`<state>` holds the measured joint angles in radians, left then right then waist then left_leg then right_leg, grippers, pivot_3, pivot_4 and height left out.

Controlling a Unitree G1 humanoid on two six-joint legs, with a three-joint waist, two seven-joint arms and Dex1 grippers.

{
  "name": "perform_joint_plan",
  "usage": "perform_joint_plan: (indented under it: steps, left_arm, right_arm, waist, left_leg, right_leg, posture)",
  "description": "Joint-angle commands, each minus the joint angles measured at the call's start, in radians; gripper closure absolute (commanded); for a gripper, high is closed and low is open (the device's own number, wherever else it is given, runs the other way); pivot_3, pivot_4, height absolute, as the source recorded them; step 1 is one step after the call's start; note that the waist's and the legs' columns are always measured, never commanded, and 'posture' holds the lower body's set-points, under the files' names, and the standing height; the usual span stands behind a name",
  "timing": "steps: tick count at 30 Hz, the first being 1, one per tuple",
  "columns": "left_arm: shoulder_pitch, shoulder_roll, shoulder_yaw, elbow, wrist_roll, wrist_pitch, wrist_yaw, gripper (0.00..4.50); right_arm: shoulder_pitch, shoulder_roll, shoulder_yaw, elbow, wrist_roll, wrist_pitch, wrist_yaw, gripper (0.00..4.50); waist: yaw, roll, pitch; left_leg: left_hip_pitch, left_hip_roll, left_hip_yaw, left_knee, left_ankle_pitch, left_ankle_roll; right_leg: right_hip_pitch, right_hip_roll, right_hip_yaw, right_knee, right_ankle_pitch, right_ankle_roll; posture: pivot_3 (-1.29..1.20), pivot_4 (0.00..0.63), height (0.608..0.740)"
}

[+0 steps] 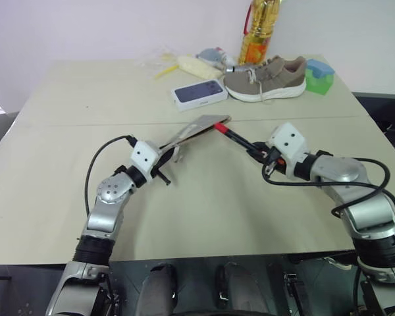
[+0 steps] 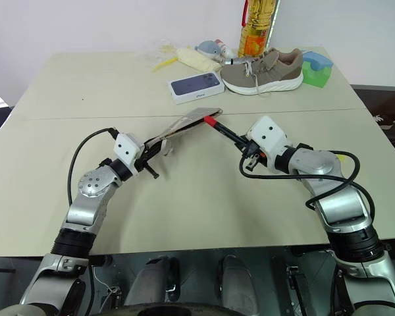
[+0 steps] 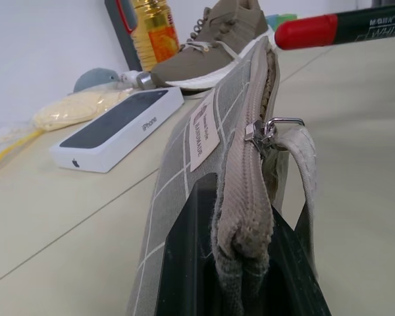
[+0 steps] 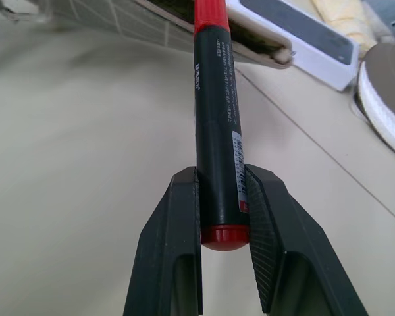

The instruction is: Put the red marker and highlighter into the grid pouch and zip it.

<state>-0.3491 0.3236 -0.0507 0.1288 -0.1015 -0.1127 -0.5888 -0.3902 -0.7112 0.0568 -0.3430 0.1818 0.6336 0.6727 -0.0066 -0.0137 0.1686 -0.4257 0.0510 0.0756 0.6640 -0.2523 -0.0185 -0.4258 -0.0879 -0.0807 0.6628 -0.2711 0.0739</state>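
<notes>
Above the bench (image 1: pixel 66 217), our left tool (image 1: pixel 163 160) pinches the grid pouch (image 1: pixel 196 129) at one end. Our right tool (image 1: pixel 258 153) clamps the red marker (image 1: pixel 236 137), red cap at the pouch's far edge; the pouch's contents cannot be seen.

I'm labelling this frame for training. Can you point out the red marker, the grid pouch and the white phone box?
red marker (image 4: pixel 216 151): right wrist view, on its dark barrel.
grid pouch (image 3: pixel 184 178): left wrist view, on its gridded side.
white phone box (image 1: pixel 199 91): left eye view, on its dark top face.
</notes>
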Motion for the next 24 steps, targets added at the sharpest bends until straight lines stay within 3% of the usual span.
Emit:
perform_joint_plan:
  steps: [1, 12, 24]
  left_arm:
    - [-0.003, -0.002, 0.012, -0.032, -0.029, -0.013, -0.010, 4.50]
    - [0.011, 0.009, -0.012, -0.062, -0.042, -0.027, -0.071, 4.50]
    - [0.027, 0.081, -0.107, -0.105, -0.023, -0.070, -0.224, 4.50]
  right_arm:
    - [-0.029, -0.006, -0.008, -0.002, -0.008, -0.020, 0.005, 4.11]
    - [-0.036, -0.046, 0.032, 0.003, -0.069, -0.053, 0.040, 4.11]
    - [-0.032, -0.244, 0.168, -0.033, -0.279, -0.298, 0.194, 4.11]
  waist:
    - [0.000, 0.000, 0.000]
    - [0.000, 0.000, 0.000]
    - [-0.001, 0.000, 0.000]
  left_leg:
    - [0.000, 0.000, 0.000, 0.000, 0.000, 0.000]
    - [0.000, 0.000, 0.000, 0.000, 0.000, 0.000]
    - [0.000, 0.000, 0.000, 0.000, 0.000, 0.000]
  right_leg:
    - [0.000, 0.000, 0.000, 0.000, 0.000, 0.000]
    - [0.000, 0.000, 0.000, 0.000, 0.000, 0.000]
    - [0.000, 0.000, 0.000, 0.000, 0.000, 0.000]
  posture:
    - [0.00, 0.150, 0.724]
    - [0.00, 0.150, 0.724]
    - [0.00, 0.150, 0.724]
